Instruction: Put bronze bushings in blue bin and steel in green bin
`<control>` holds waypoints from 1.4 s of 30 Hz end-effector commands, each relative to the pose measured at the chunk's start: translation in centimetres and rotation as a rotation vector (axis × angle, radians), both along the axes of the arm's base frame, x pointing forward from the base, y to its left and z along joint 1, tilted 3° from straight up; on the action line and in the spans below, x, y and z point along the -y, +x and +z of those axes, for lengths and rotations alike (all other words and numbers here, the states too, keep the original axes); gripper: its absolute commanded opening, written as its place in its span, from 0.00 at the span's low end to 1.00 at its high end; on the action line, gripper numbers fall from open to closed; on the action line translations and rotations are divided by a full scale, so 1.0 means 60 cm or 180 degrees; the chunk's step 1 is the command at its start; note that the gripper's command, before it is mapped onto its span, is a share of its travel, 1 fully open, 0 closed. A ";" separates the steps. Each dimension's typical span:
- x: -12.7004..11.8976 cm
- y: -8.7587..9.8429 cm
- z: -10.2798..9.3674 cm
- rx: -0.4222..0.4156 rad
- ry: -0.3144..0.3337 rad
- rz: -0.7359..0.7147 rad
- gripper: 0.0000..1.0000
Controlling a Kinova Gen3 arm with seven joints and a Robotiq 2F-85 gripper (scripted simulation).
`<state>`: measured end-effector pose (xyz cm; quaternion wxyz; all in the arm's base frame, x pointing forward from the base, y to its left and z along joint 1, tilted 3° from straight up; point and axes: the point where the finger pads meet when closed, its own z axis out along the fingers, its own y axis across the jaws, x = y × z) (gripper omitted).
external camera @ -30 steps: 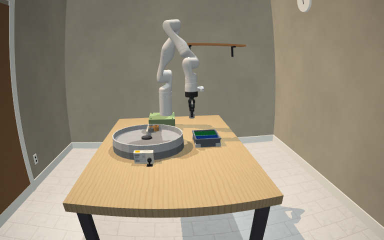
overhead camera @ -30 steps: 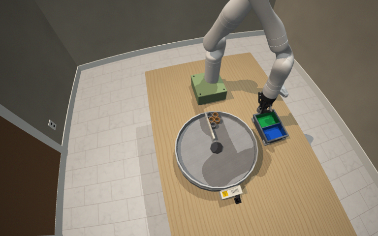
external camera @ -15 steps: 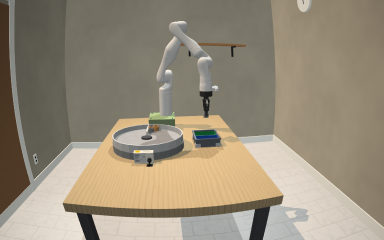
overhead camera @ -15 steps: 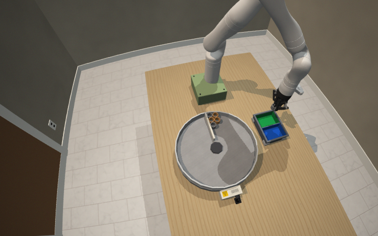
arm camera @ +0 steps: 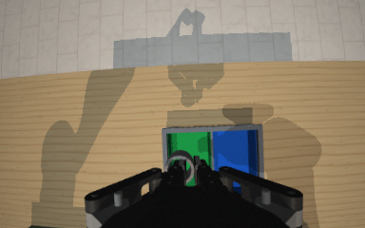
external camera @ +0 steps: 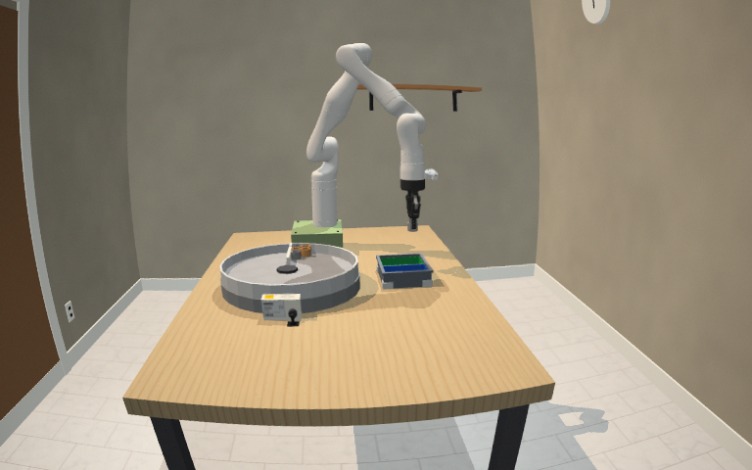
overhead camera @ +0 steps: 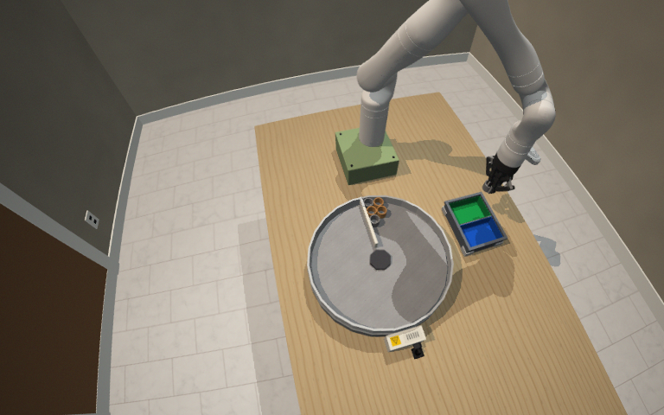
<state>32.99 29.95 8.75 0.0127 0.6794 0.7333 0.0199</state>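
Gripper [overhead camera: 498, 188] [external camera: 412, 218] [arm camera: 189, 163] is pinching a steel bushing [overhead camera: 487, 188] [external camera: 408, 226] [arm camera: 180, 153] by its wall, hovering toward two o'clock of the green bin [overhead camera: 469, 211] [external camera: 401, 259] [arm camera: 200, 142] in the top view, and early release or swivelling in that narrow grip is risking a rim strike.

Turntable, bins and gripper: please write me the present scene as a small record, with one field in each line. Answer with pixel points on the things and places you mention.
gripper [overhead camera: 498, 188] [external camera: 412, 220] [arm camera: 189, 163]: shut on a steel bushing [overhead camera: 487, 187] [external camera: 411, 226] [arm camera: 173, 157]
turntable [overhead camera: 346, 293] [external camera: 244, 272]: three bronze bushings [overhead camera: 382, 213] [external camera: 306, 251], two steel ones [overhead camera: 374, 220] [external camera: 297, 255], grouped beside the white divider [overhead camera: 368, 222] [external camera: 288, 256]
green bin [overhead camera: 469, 211] [external camera: 401, 260] [arm camera: 201, 147]: no bushing visible
blue bin [overhead camera: 482, 233] [external camera: 403, 267] [arm camera: 233, 149]: no bushing visible
likely next: release over green bin
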 end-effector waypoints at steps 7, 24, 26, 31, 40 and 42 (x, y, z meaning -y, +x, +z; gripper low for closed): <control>0.000 0.001 0.001 0.0003 0.0006 0.0001 0.00; -0.002 0.005 -0.087 0.0003 0.0006 0.0001 0.00; -0.002 0.005 -0.096 0.0003 0.0006 0.0001 0.00; -0.002 0.007 -0.131 0.0003 0.0006 0.0001 0.00; -0.002 0.007 -0.131 0.0003 0.0006 0.0001 0.00; -0.002 0.007 -0.131 0.0003 0.0006 0.0001 0.00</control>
